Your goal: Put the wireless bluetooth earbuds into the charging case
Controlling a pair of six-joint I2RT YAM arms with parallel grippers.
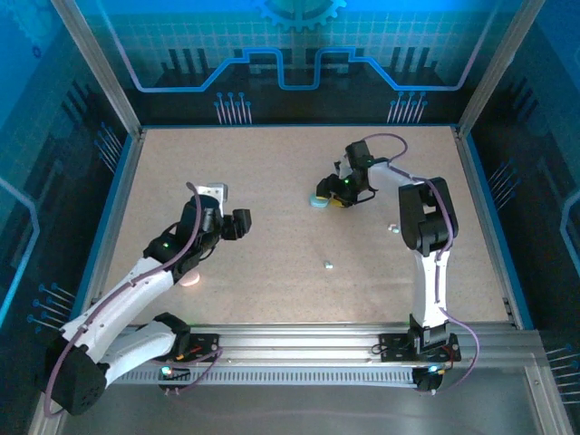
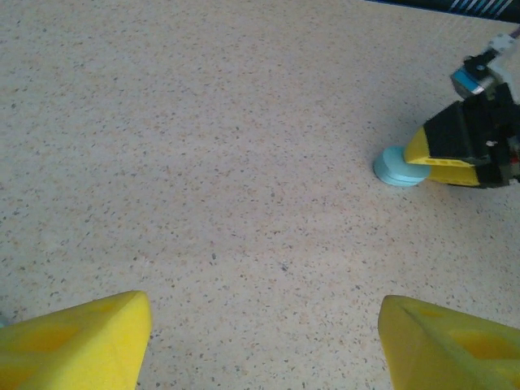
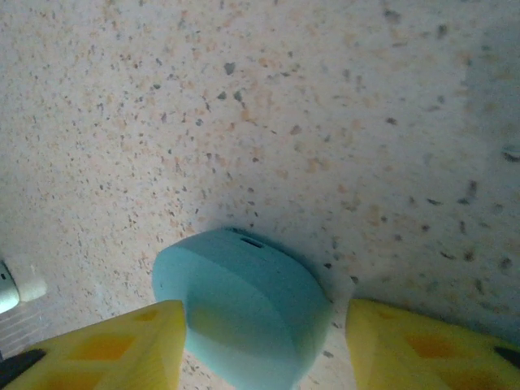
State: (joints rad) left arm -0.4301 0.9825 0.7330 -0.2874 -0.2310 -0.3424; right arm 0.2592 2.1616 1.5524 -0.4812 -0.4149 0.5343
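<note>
**Right jaws straddle the teal case; earbuds lie loose on the table**

Top external: this is the view that gives me the earbuds. One earbud (image 1: 328, 265) is a tiny pale speck on the speckled table (image 1: 272, 163), just below the frame's centre. A second earbud (image 1: 392, 227) lies right of centre, beside the right arm. Both are well apart from either gripper. The right gripper (image 1: 337, 192) sits upper centre against a teal charging case (image 1: 319, 201), which looks closed. The left gripper (image 1: 237, 224) hangs left of centre over bare table. A pinkish oval case (image 1: 188, 278) peeks out under the left arm.

Left wrist: the left gripper (image 2: 264, 341) has its yellow fingers (image 2: 81, 337) spread wide in the bottom corners, with nothing between them. At upper right I see the charging case (image 2: 396, 167) lying flat, with a yellow finger of the right gripper (image 2: 443, 150) touching its right side.

Right wrist: the right gripper (image 3: 260, 341) is spread around the charging case (image 3: 244, 301), which lies low in the frame between the fingers (image 3: 114, 345). The left finger is against it; a clear gap separates it from the right one. Its small port slot (image 3: 252, 241) faces up-frame. A small whitish piece (image 3: 20, 288) shows at the left edge; I cannot tell what it is.
</note>
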